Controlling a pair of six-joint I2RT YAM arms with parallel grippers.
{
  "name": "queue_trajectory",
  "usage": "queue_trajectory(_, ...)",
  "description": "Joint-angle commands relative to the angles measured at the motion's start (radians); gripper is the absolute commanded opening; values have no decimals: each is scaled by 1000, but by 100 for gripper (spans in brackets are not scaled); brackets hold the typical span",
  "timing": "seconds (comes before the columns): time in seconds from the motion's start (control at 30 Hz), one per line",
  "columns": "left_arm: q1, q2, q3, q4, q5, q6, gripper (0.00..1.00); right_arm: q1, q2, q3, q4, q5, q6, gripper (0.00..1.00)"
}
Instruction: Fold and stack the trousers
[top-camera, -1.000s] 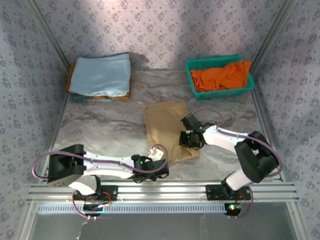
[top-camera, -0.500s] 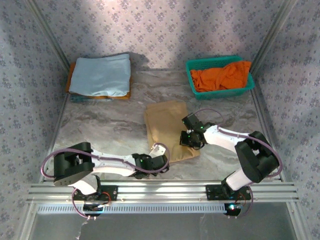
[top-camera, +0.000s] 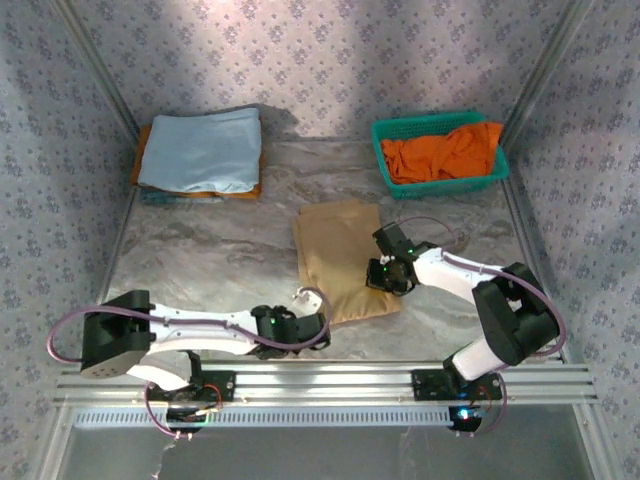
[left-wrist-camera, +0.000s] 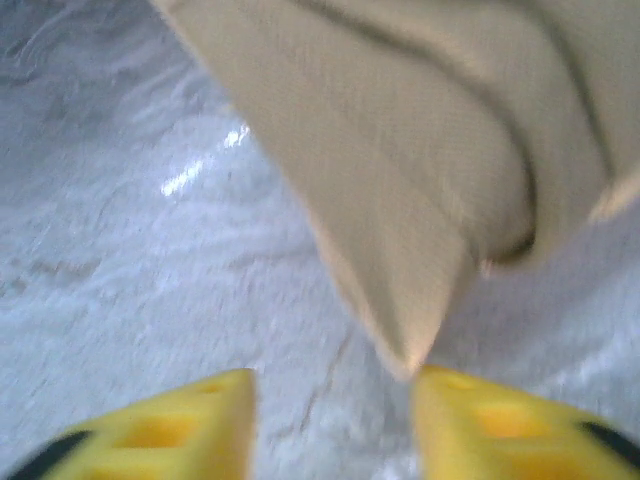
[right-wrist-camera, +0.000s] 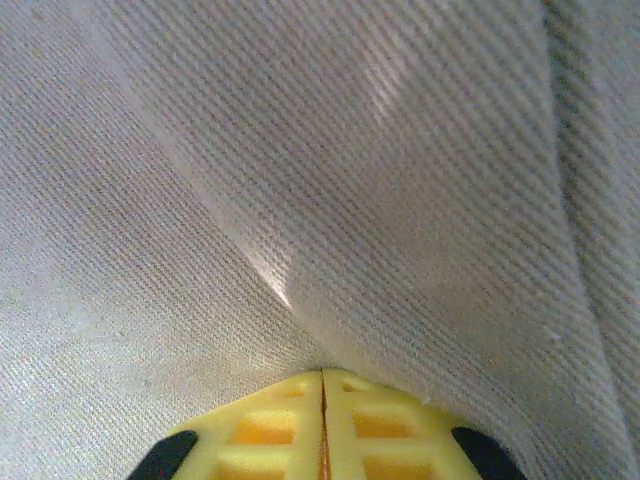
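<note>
- The right fingers are pressed together. A ridge of the trousers runs out from their tips, which reads as a pinch on the cloth at the bundle's right edge.
- The left fingers stand apart with nothing between them. A layered corner of the trousers hangs just ahead of them, close to one tip, and bare surface lies under and beside it.
- Between and beyond the two sets of fingers, the trousers lie on the surface as one compact, roughly oblong bundle. The legs are doubled over and the edges are a little skewed.
- Judged from that, most of the folding looks done. One more fold or a squaring-up may be left, with the left fingers placed to take the near corner.
- The stacking is not yet done. The blue cloth lies folded far beyond the left fingers, well apart from the trousers, and looks like the likely pile to carry them to.
- Far beyond the right fingers is a basket with an orange garment in it, also well apart from the trousers.
</note>
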Motion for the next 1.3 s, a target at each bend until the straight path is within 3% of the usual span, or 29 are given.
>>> queue_trajectory(0.0, -48, -91, 35, -224, -18, -59, 79, 8, -6, 24, -92, 30, -24, 16)
queue_trajectory(0.1, -45, -207, 24, -238, -30, -70, 84, 30, -33, 53, -124, 26, -29, 20)
queue_trajectory(0.17, 13, -289, 16, -216, -37, -48, 78, 57, -49, 83, -146, 37, -27, 21)
queue_trajectory(0.27, 191, -386, 16, -180, 26, -32, 55, 128, -44, 136, -154, 49, 2, 21)
queue_trajectory(0.37, 391, -483, -16, -92, 115, -17, 35, 234, 13, 205, -124, 68, 34, 10)
queue_trajectory(0.5, 563, -541, -54, 6, 191, -11, 29, 342, 151, 303, -108, 92, 55, 0)
queue_trajectory(0.7, 637, -536, -58, 77, 235, 0, 26, 436, 335, 297, -47, 27, 100, 0)
queue_trajectory(0.8, 659, -480, -7, 103, 241, 49, 27, 464, 344, 263, -49, -4, 95, 0)
queue_trajectory(0.9, 701, -361, 80, 147, 295, 91, 32, 453, 240, 260, -125, 43, 61, 6)
queue_trajectory(1.03, 738, -120, 240, 214, 343, 158, 41, 418, 41, 266, -221, 112, 49, 19)
queue_trajectory(1.13, 754, 72, 365, 260, 397, 195, 41, 400, -88, 227, -256, 146, 87, 23)
queue_trajectory(1.27, 753, 344, 579, 269, 489, 244, 40, 363, -202, 95, -276, 156, 158, 20)
